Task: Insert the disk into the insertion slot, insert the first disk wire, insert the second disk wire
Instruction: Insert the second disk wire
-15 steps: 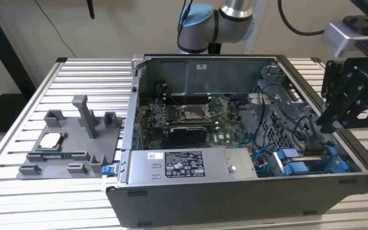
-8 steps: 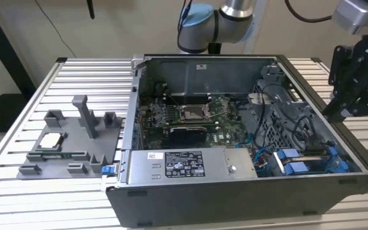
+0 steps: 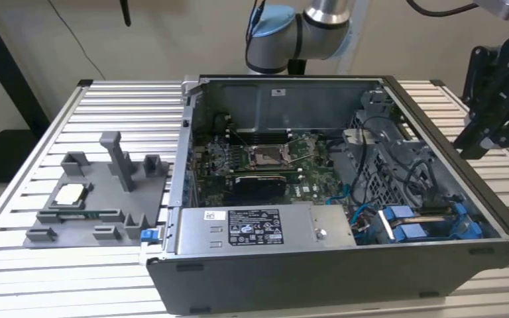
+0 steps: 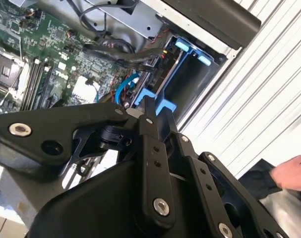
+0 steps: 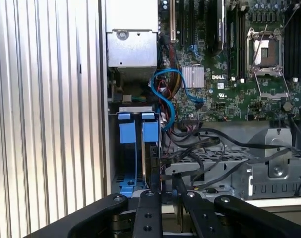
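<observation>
Blue plastic marks the disk (image 3: 423,225) in the exterior view: its carrier tabs and frame sit in the drive bay at the lower corner of the open computer case (image 3: 343,291), toward the exterior view's right, just beside the grey power supply box (image 3: 254,228). In the first wrist view the disk (image 5: 135,148) appears from above as two blue tabs side by side over a dark slot, with a blue cable (image 5: 165,94) looping from the motherboard (image 5: 229,64) down next to it and black cables (image 5: 210,144) running across the metal drive cage. The second wrist view shows the blue carrier (image 4: 155,99) edge-on, close to the gripper's black linkage.

The gripper (image 3: 502,112) hangs outside the case, above its wall on the exterior view's right, well clear of the disk. Both wrist views show its black fingers (image 5: 155,208) slightly apart, and I cannot tell whether anything thin is pinched between them.

A person's hand (image 4: 291,173) rests by the slatted table (image 4: 269,84) in the second wrist view. On the exterior view's left, a grey fixture tray (image 3: 95,199) lies on the table beside the case.
</observation>
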You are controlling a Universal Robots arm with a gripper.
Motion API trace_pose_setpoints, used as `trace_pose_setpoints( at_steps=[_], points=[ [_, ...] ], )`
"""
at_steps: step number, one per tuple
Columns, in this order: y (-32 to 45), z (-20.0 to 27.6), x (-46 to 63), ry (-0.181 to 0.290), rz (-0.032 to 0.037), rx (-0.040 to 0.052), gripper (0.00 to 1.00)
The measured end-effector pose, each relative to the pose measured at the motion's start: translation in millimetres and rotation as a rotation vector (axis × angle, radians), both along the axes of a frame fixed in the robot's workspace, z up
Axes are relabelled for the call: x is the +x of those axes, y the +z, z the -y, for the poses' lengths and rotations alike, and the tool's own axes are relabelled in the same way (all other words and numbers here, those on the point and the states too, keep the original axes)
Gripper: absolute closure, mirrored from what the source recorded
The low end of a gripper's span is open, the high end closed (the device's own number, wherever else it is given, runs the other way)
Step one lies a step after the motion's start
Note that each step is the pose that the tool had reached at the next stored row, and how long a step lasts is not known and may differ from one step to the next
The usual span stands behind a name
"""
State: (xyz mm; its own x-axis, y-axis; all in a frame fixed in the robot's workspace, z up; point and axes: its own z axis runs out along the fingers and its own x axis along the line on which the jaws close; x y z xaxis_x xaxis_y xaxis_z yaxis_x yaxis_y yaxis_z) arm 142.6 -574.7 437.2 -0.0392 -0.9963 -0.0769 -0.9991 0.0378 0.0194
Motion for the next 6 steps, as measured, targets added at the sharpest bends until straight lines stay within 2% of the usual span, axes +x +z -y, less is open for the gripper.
trace_pose_setpoints(
  at_steps=[6],
  points=[
    [1.0, 0.0, 0.1, 0.000, -0.0005, -0.0001, 0.76]
  ],
)
